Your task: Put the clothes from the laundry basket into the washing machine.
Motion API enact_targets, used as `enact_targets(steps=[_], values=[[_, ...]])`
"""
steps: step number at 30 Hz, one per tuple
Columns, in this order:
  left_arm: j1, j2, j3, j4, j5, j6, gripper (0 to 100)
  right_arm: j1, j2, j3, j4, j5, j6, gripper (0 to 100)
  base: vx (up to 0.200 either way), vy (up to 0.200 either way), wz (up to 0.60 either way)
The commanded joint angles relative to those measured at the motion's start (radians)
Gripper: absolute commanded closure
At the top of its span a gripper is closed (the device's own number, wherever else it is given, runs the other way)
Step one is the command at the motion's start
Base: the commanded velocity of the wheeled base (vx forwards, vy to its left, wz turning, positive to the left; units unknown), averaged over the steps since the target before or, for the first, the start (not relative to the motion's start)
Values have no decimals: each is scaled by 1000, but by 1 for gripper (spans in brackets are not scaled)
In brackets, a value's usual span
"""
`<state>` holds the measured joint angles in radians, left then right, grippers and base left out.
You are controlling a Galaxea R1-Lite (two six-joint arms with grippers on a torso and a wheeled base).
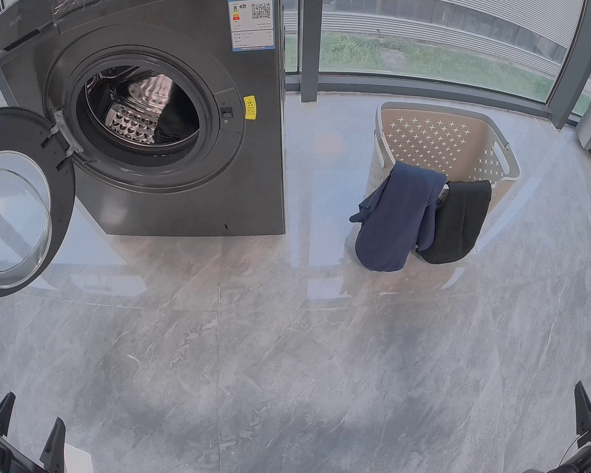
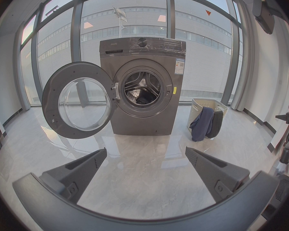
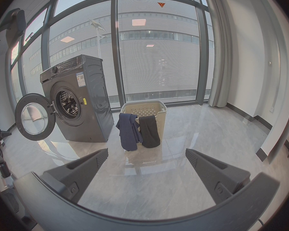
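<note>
Here, two garments (image 1: 400, 218) drape one laundry basket (image 1: 433, 140).

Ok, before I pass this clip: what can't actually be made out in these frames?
1. Bottom of the laundry basket: head view, hidden by its near wall and the draped blue garment and black garment; whether more clothes lie inside is unclear.
2. Dark shape inside the washing machine: head and left wrist views, too shadowed to identify.
3. Print on the sticker: every view, too small.
</note>
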<state>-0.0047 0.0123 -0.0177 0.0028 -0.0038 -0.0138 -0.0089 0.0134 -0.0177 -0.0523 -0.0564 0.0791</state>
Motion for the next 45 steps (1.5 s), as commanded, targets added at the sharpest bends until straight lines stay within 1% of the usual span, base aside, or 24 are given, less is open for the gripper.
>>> enact_targets(steps=[1, 5, 8, 16, 18, 22, 28, 34, 45], values=[[0, -5, 16, 0, -1, -2, 0, 1, -13, 15, 0, 0, -2, 0, 200, 0, 0], [0, -5, 16, 0, -1, 2, 0, 1, -13, 15, 0, 1, -7, 0, 200, 0, 0], [0, -5, 16, 0, -1, 0, 0, 1, -13, 15, -1, 0, 1, 0, 200, 0, 0], [0, -5, 16, 0, -2, -2, 0, 1, -13, 15, 0, -2, -1, 0, 200, 0, 0], [0, -5, 16, 0, 2, -6, 0, 1, -13, 15, 0, -3, 1, 0, 0, 0, 0], [0, -5, 16, 0, 1, -2, 0, 1, -13, 15, -1, -5, 2, 0, 0, 0, 0], [2, -5, 16, 0, 2, -5, 0, 1, -13, 15, 0, -5, 1, 0, 0, -200, 0], [2, -5, 16, -1, 1, 3, 0, 1, -13, 15, -1, -11, 4, 0, 0, -200, 0], [2, -5, 16, -1, -1, 3, 0, 1, -13, 15, -1, -16, 1, 0, 0, -200, 0]])
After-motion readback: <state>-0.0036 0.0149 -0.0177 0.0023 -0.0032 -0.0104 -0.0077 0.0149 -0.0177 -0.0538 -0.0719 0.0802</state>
